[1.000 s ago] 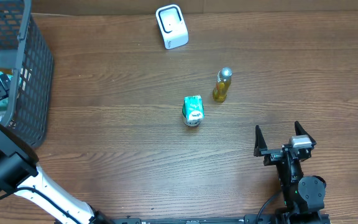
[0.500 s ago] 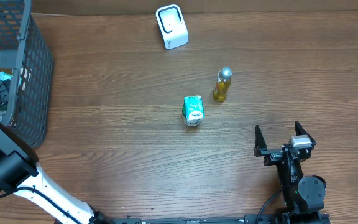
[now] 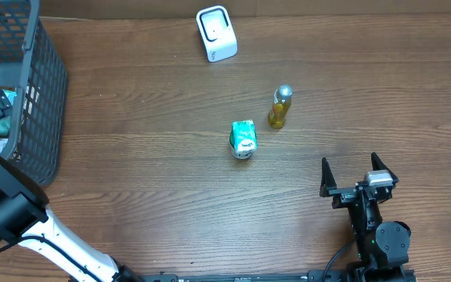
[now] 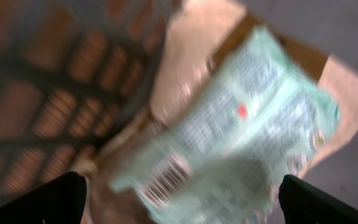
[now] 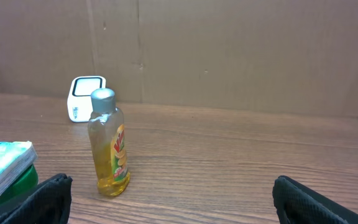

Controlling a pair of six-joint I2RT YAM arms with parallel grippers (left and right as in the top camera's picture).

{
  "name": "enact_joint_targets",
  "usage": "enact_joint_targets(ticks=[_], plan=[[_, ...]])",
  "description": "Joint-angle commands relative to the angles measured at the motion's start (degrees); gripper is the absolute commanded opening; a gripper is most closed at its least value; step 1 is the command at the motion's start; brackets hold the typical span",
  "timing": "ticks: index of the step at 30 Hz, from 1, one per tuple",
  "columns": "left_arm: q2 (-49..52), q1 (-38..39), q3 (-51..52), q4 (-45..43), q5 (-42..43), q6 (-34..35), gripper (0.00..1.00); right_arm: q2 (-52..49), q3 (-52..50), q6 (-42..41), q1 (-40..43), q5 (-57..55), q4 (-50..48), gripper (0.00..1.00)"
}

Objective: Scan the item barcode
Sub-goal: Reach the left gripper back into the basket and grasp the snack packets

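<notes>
Two things stand loose mid-worktop [image 3: 171,204]: a yellow bottle [image 3: 280,107] with a silver cap, upright, and a green tub [image 3: 243,139] just beside it toward the left arm's side. A white scanner [image 3: 216,33] sits well apart from both at the far edge, with nothing between it and them. A dark mesh basket [image 3: 41,94] fills the far left corner.

The right end effector [image 3: 349,160] rests near the front edge, released, fingers spread wide with nothing between them, the bottle well ahead of it.

The left end effector [image 4: 179,186] is over the basket, fingers wide apart and not clamping. In its wrist view a pale green packet [image 4: 241,124] lies beyond the fingertips, tilted, its barcode [image 4: 163,180] at the lower corner and facing the camera. The basket's mesh shows behind it at the upper left.

That wrist picture is badly blurred: the print on the packet cannot be read, and whether its lower edge touches the right-hand finger is unclear. From overhead the basket wall and the arm cover most of the packet, with only a teal scrap showing. The tub is cut off at the left edge of the right wrist view.
</notes>
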State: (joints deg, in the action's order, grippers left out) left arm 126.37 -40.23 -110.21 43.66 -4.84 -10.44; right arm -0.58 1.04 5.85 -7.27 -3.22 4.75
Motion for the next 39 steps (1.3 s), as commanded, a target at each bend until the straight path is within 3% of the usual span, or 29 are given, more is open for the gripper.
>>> enact_joint_targets(ticks=[1,8,23,27,29,31,37,38,39], plan=[[-1.1,-0.1,-1.6,-1.2,-0.6,-3.3,1.00,0.3,-0.6,0.0,0.0,-0.1,-0.2,1.00],[-0.7,-0.1,-1.4,-4.1,4.8,-3.3,1.00,0.3,-0.6,0.0,0.0,-0.1,-0.2,1.00],[7.6,-0.3,-1.4,-3.2,3.8,-4.2,0.99,0.3,-0.6,0.0,0.0,-0.1,-0.2,1.00],[7.6,-0.3,-1.4,-3.0,3.8,-4.2,0.66,0.3,-0.6,0.0,0.0,-0.1,-0.2,1.00],[7.5,-0.3,-1.4,-3.0,3.7,-4.2,0.43,0.3,-0.6,0.0,0.0,-0.1,-0.2,1.00],[6.8,-0.3,-1.6,-3.0,3.1,-4.2,0.29,0.3,-0.6,0.0,0.0,-0.1,-0.2,1.00],[1.9,-0.2,-2.4,-3.2,3.0,-2.9,0.18,0.3,-0.6,0.0,0.0,-0.1,-0.2,1.00],[1.0,-0.2,-2.4,-3.2,3.1,-2.3,0.04,0.3,-0.6,0.0,0.0,-0.1,-0.2,1.00],[0.0,-0.2,-2.4,-3.2,3.7,-2.2,0.04,0.3,-0.6,0.0,0.0,-0.1,-0.2,1.00]])
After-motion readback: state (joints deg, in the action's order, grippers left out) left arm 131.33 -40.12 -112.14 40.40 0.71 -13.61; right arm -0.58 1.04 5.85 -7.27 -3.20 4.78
